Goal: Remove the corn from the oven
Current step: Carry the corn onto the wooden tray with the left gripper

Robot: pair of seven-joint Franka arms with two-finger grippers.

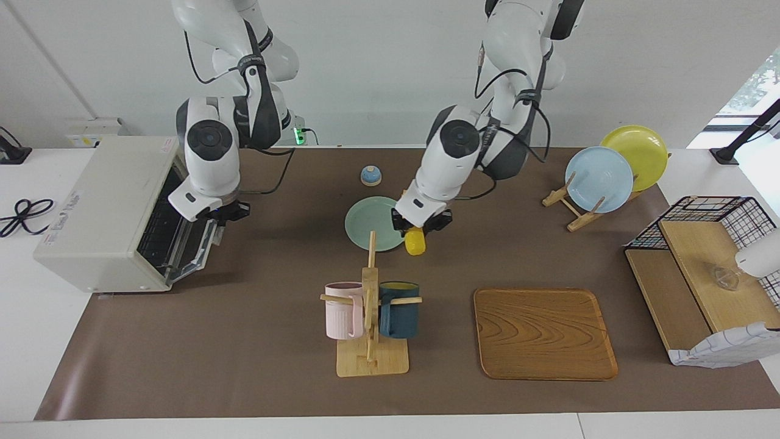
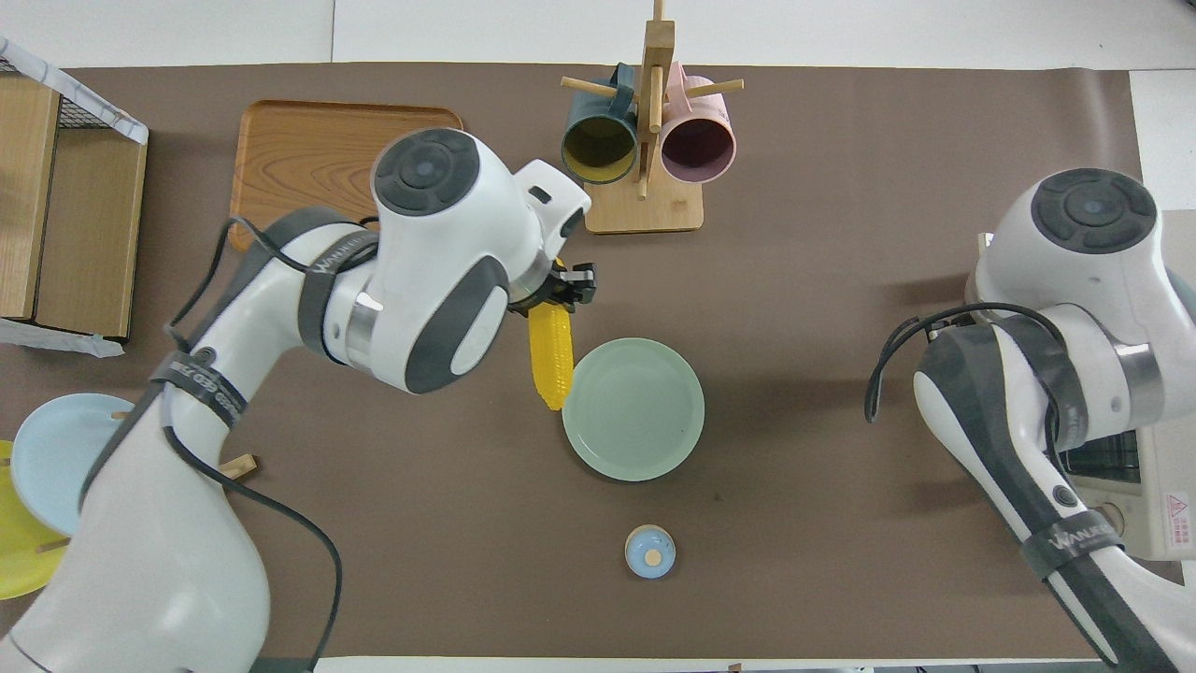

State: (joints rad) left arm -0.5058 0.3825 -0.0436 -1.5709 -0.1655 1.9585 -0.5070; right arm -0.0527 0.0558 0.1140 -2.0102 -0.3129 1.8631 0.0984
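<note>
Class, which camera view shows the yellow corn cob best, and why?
The overhead view: the tapered yellow corn cob shows nearly full length, kernel rows visible, held by the left gripper beside the pale green plate. The facing view shows only its end.

Bright, even light; soft shadows under arms on brown mat [image 1: 244,341]; daylight glare from window [image 1: 755,79]; sharp focus.

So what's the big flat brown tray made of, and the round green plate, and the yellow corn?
The tray looks like wood: brown, with wavy grain lines and a soft sheen. The green plate looks like plastic or glazed ceramic: smooth, one even color; I can't tell which. The corn, held in the left claw, looks like toy plastic: very bright yellow with neat rows of kernels.
</note>
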